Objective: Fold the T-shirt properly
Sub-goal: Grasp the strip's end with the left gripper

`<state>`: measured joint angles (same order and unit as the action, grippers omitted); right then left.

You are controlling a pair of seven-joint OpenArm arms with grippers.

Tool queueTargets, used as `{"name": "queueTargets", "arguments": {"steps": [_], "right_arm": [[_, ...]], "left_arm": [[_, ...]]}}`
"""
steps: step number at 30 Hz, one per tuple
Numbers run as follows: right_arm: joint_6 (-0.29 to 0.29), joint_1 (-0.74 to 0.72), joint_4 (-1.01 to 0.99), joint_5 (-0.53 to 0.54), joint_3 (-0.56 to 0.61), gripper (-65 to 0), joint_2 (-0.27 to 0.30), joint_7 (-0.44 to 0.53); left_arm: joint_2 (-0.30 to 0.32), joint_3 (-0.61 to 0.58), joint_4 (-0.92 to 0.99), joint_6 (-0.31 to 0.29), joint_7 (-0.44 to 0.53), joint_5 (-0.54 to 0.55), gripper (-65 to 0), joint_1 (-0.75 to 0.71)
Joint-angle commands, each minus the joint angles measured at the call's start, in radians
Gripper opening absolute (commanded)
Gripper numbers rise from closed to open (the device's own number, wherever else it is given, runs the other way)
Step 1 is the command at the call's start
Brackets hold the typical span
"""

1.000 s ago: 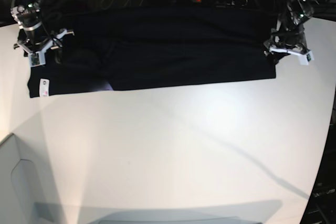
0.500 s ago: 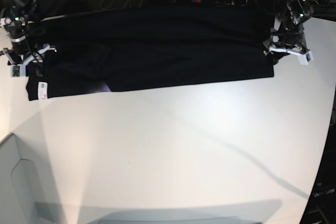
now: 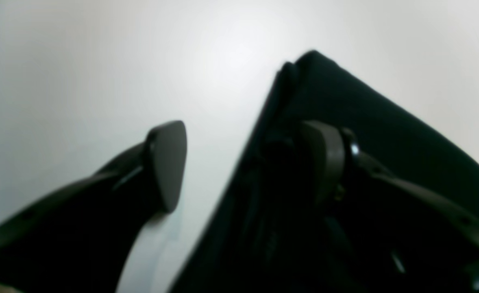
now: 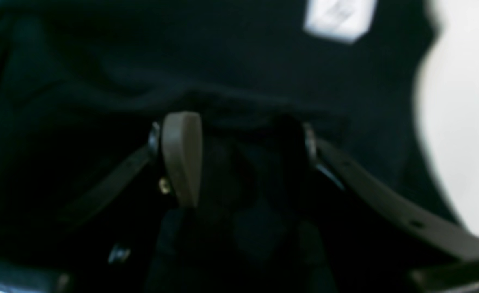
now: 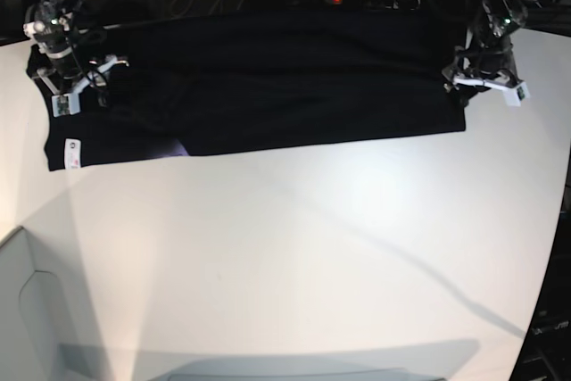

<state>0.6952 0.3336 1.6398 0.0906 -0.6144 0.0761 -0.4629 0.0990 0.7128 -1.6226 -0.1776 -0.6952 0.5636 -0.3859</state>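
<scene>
Your left gripper (image 3: 245,162) stands with jaws wide apart, one pad over bare worktop (image 3: 101,61), the other over the T-shirt (image 3: 365,130), straddling its edge near a corner and holding nothing; your right gripper (image 4: 239,158) hovers open over dark cloth near a white tag (image 4: 339,16), gripping nothing that shows; the T-shirt lies as a long band across the far side of the worktop, an arm at each end; this looks like the regrasp between folds; next, pinch both ends evenly; the near worktop gives ample room; cables crowd the far edge.
</scene>
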Motion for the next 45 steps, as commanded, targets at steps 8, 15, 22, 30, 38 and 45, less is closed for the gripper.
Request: {"name": "queueTargets", "arguments": {"steps": [8,15,22,30,38,45], "right_arm": [[0.003,-0.011,0.015,0.016,0.006,-33.3,0.017,0.020],[0.003,-0.004,0.015,0.016,0.052,-33.3,0.020,0.020],[0.003,-0.008,0.015,0.016,0.054,-33.3,0.018,0.020],[0.003,-0.012,0.001,0.016,0.054,-33.3,0.018,0.020],[0.003,-0.034,-0.040,0.016,0.093,-33.3,0.017,0.020],[0.003,-0.041,-0.040,0.015,0.116,-33.3,-0.009,0.020]], "left_arm": [[-0.015,0.003,-0.163,0.002,-0.022,0.057,-23.7,-0.091],[-0.015,-0.025,-0.075,0.003,-0.022,0.057,-23.7,-0.089],[-0.009,-0.089,0.005,0.003,-0.021,0.054,-29.7,-0.094],[-0.009,-0.089,0.075,0.006,-0.021,0.054,-65.0,-0.084],[0.017,-0.040,0.063,0.011,-0.022,0.062,-65.0,0.029],[0.026,-0.040,-0.072,0.013,-0.022,0.060,-65.0,0.054]]}}
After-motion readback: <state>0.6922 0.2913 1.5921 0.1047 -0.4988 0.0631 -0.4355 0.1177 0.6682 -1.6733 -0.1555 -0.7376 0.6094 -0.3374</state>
